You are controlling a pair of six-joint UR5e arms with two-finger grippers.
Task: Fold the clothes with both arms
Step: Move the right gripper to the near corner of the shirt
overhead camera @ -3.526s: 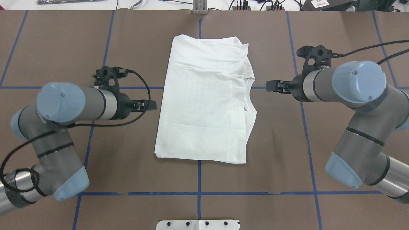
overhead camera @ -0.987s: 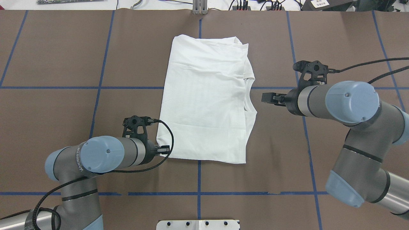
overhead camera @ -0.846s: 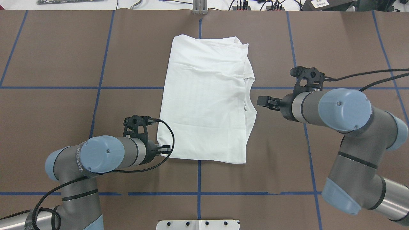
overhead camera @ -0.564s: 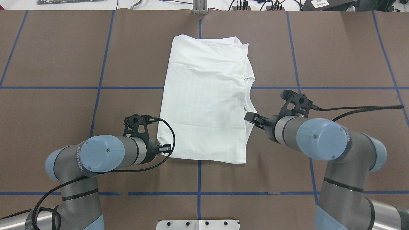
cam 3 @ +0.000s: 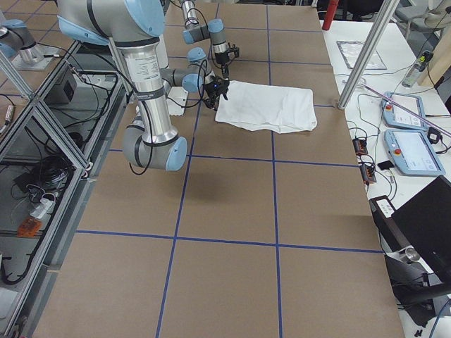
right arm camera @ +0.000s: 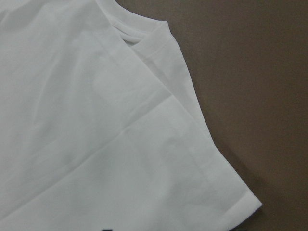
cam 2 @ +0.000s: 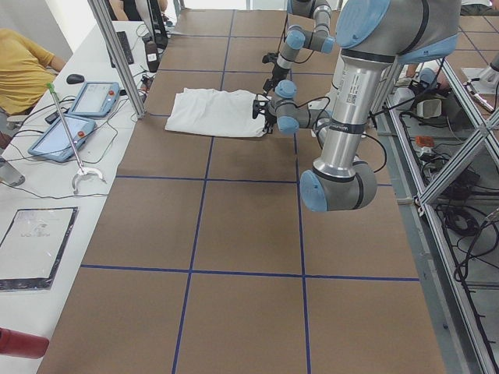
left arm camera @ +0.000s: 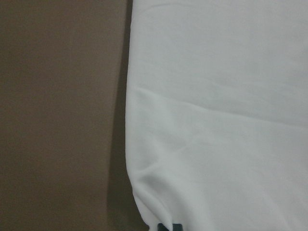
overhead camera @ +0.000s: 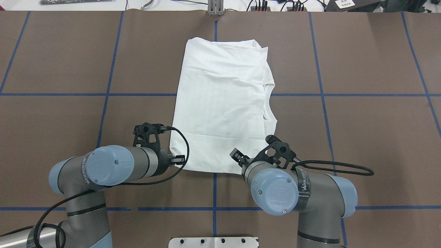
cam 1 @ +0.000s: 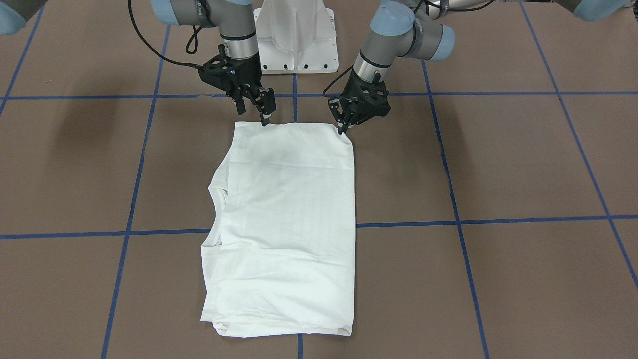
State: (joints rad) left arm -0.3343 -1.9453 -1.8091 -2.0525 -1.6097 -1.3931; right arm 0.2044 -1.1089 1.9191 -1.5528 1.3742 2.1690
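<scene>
The white T-shirt [overhead camera: 222,103] lies folded into a long rectangle in the middle of the table, collar [overhead camera: 268,105] on its right side; no printed text shows. It also shows in the front view [cam 1: 286,224]. My left gripper [overhead camera: 178,160] is at the shirt's near left corner and is shut on the fabric there; in the front view [cam 1: 342,130] its tips meet on that corner. My right gripper [overhead camera: 236,154] is over the near hem, right of centre. In the front view [cam 1: 263,121] its tip touches the hem and its jaws look apart.
The brown table cover [overhead camera: 361,137] carries a grid of blue tape lines. The white pedestal mount [overhead camera: 213,242] sits at the near edge. Tablets [cam 2: 82,113] and cables lie on the side bench beyond the far edge, where a person sits.
My right arm has swung from the shirt's collar side to its near hem. My left gripper has moved down to the near left corner. The shirt has not shifted.
</scene>
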